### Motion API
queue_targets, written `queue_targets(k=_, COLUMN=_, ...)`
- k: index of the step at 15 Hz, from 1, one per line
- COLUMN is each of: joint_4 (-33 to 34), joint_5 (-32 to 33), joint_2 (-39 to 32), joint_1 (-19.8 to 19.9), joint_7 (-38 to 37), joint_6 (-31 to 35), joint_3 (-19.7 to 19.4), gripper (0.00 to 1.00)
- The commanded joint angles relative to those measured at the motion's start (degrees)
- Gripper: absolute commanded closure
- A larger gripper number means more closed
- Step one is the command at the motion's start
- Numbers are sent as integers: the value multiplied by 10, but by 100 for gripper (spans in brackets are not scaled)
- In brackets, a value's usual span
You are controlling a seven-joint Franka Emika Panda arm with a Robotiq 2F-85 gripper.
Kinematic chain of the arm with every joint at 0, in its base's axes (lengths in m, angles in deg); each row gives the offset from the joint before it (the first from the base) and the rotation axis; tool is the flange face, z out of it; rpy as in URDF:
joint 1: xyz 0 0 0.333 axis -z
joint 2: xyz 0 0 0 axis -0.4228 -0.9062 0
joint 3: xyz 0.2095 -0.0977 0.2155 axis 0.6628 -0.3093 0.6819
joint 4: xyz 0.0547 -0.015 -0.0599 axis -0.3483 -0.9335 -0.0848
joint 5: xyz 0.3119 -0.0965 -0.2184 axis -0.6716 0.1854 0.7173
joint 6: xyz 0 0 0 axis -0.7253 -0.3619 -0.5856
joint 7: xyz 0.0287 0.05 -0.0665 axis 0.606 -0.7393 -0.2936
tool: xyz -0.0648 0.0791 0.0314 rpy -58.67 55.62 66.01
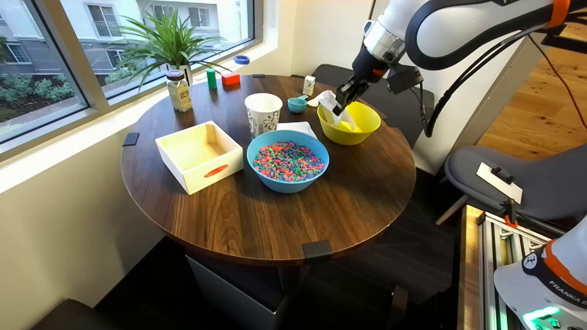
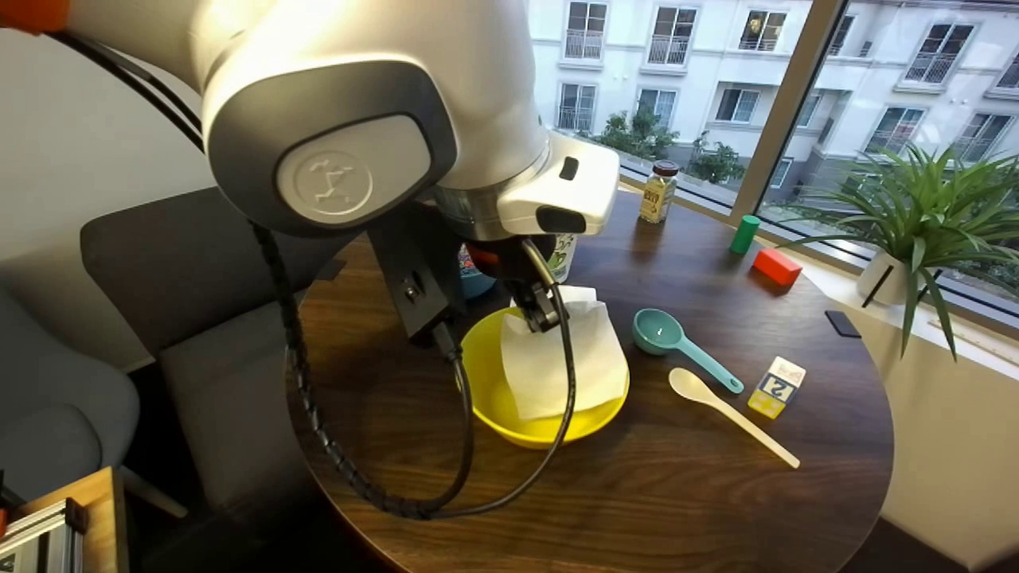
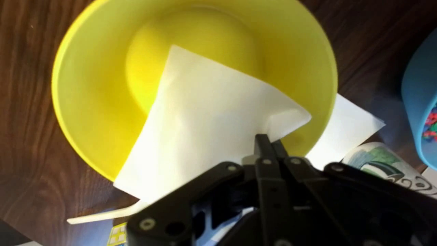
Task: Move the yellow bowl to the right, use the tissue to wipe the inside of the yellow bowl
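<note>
While the thin white paper tissue was clamped in the black gripper, partly inside the round yellow plastic bowl, the wipe was judged to lead down toward that bowl's middle, away from the blue plastic bowl of multicoloured pieces; a pale wooden spoon was seen nearby.
</note>
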Motion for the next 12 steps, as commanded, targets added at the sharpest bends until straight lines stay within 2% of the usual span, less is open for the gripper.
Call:
queue_targets(k=1, joint_4=-6, joint_5=60, joint_2=-11, joint_1=6, joint_7=-34, joint_6=34, joint_3=-4, gripper=100)
queue_targets(k=5, joint_4=-13, joint_5=138, joint_2=-6, joint_1=9, joint_7=-74, joint_6=-24, joint_3=-3, gripper=100)
queue_targets(k=7, joint_4=-12, joint_5=146, joint_2=0, joint_1=4, joint_7=-73, joint_6=-85, joint_3=0, gripper=100)
queue_targets(k=10, joint_4=-9, joint_5=103, joint_2=2, joint_1=-8, joint_7=-42, joint_6=-142, joint_3=2, gripper=100)
queue_targets(k=12, joint_4=-2, joint_5=80, joint_2=-2, joint_1=-13, joint_7=-42, joint_6=-141, joint_3=3, gripper=100)
